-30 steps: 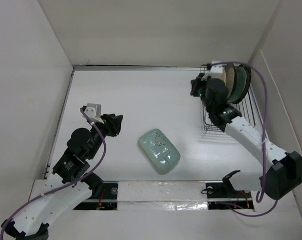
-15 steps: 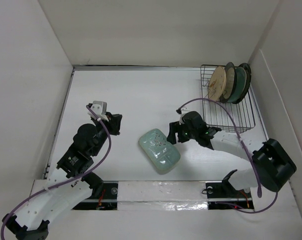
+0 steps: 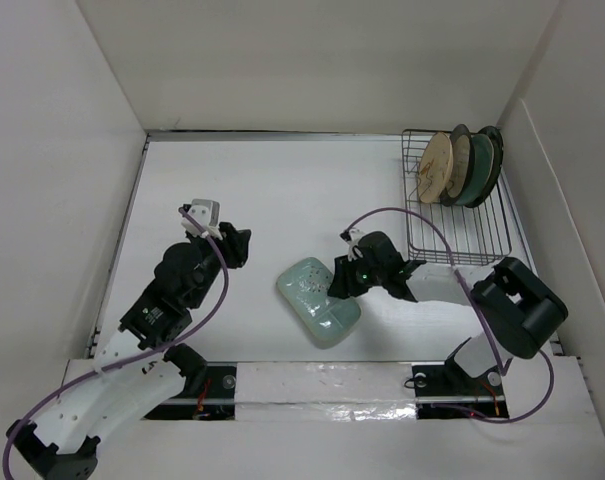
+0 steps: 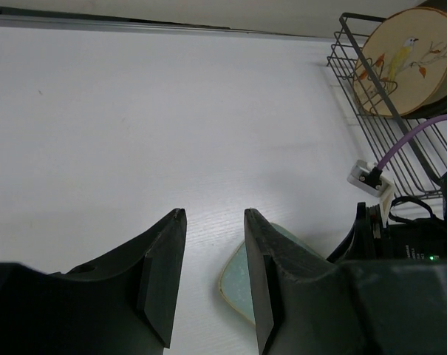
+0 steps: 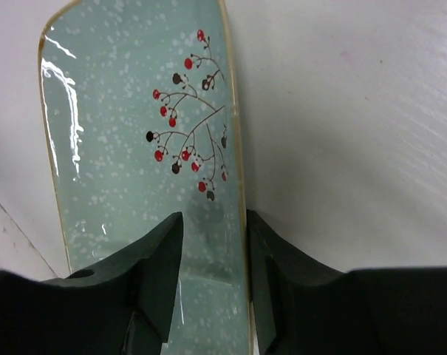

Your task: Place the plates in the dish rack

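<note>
You are looking down on a white table with two arms rising from its near edge.

The pale-green speckled oblong plate lies flat on the table, near the middle and toward the near edge, well apart from the dish rack. The rack sits at the far right of the table. Four plates stand on edge at its far end: a tan plate in front on the left, and three more plates packed just behind it. The near part of the rack holds no plates.

Your right gripper is low at the right edge of the oblong plate. In the right wrist view its fingers are apart, and the plate's long rim runs up through the gap between them. One finger is over the glazed face with its red-berry twig, the other at the rim by the bare table. You cannot tell whether either finger touches the plate; the jaws are not closed on it.

Your left gripper hangs above the bare table just left of the plate. Its fingers are apart with nothing between them.
</note>
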Controlling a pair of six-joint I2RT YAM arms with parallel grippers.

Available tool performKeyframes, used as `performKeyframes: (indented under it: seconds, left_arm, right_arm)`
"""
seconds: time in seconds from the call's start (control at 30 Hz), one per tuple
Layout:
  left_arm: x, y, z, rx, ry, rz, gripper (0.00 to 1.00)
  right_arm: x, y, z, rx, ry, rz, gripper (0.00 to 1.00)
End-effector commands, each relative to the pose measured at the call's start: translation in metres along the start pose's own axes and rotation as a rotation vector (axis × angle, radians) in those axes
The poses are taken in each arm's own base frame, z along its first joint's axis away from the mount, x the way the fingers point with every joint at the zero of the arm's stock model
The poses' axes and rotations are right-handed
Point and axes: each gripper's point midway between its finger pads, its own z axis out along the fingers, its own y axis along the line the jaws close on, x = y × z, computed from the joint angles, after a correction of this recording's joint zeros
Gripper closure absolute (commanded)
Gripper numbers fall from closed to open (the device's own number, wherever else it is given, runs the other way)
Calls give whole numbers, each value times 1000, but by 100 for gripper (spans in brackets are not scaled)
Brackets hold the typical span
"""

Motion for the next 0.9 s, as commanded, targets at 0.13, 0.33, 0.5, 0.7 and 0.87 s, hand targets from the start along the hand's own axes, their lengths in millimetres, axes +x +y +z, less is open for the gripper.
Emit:
performKeyframes:
  seconds: [0.13, 0.33, 0.5, 0.7, 0.87]
  left_arm:
    - [-17, -1, -1, 2, -55, -7, 65]
    - [-22, -4, -7, 23, -74, -14, 64]
    - [-33, -6, -17, 51, -124, -31, 63]
    - [-43, -10, -29, 88, -164, -46, 63]
    - [-54, -15, -42, 134, -209, -63, 62]
  right_arm:
    - [-1, 7, 14, -77, -13, 4, 100]
    - [-87, 38, -19, -88, -268, -16, 100]
    - [-194, 60, -82, 34, -549, -85, 100]
    - [-306, 19, -160, 399, -779, -108, 100]
    - [-361, -31, -231, 804, -861, -117, 100]
